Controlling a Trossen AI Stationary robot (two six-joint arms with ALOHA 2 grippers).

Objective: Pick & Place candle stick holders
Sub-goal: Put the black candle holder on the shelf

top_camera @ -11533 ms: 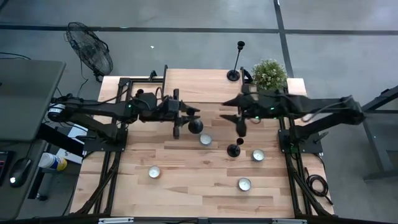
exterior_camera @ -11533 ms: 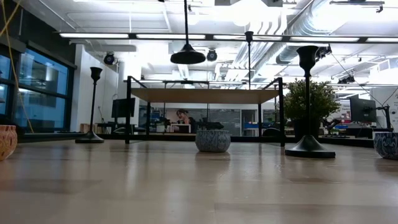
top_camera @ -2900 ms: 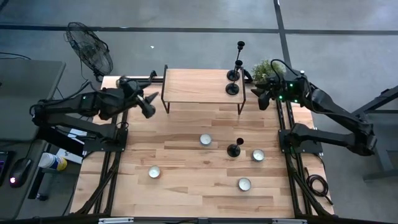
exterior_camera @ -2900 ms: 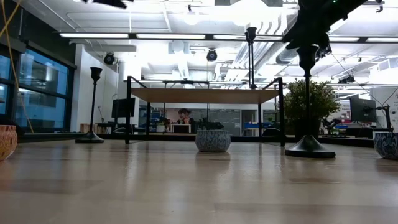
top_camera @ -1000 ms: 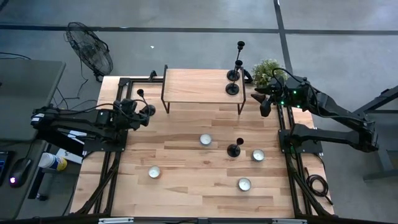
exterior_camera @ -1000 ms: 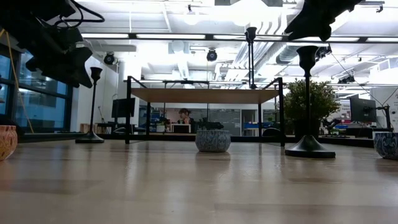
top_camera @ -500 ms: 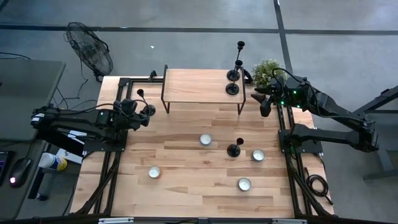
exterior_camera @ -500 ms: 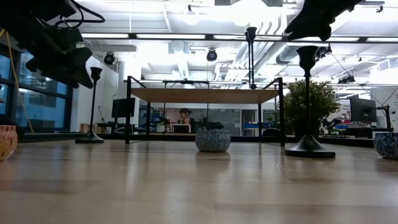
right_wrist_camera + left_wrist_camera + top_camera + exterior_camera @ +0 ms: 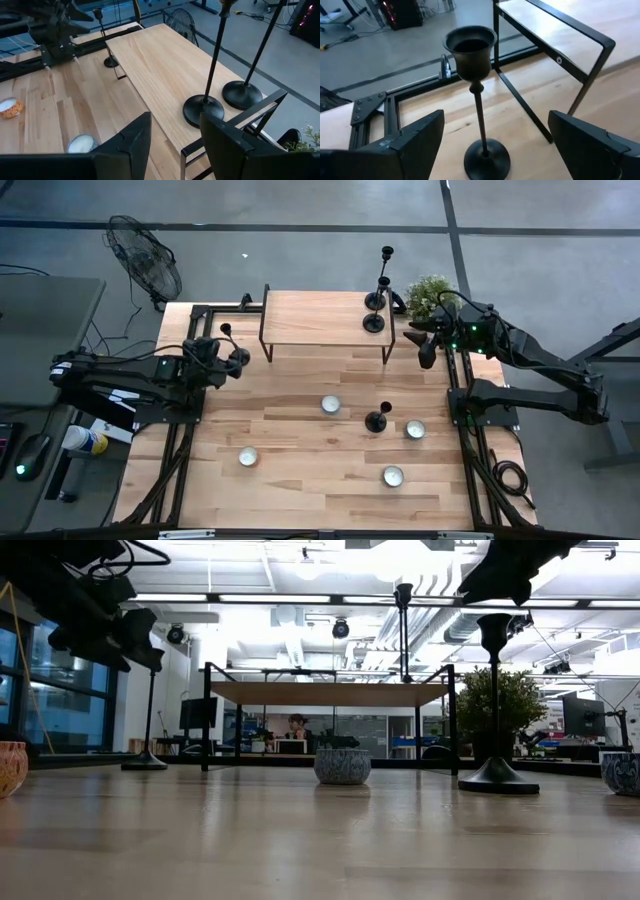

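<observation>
One black candle stick holder (image 9: 479, 115) stands upright on its disc base (image 9: 486, 159) at the table's left (image 9: 229, 345), beside the shelf's left leg. My left gripper (image 9: 495, 125) is open, one finger on each side of the stem, not touching. Two more holders (image 9: 203, 107) (image 9: 243, 92) stand on the shelf's right end (image 9: 374, 310). Another holder (image 9: 377, 418) stands mid-table (image 9: 496, 700). My right gripper (image 9: 427, 352) hangs open at the shelf's right end, holding nothing (image 9: 175, 125).
A raised wooden shelf on a black frame (image 9: 320, 318) spans the table's far side. Several white tealights (image 9: 330, 405) (image 9: 248, 457) (image 9: 392, 475) lie on the near half. A potted plant (image 9: 432, 295) stands at the far right corner. A fan (image 9: 145, 255) is off the table.
My left gripper has opened wider around the left holder's stem. In the low view its fingers now cover the cup. The holder stays upright on the table. My right arm has moved right and down.
</observation>
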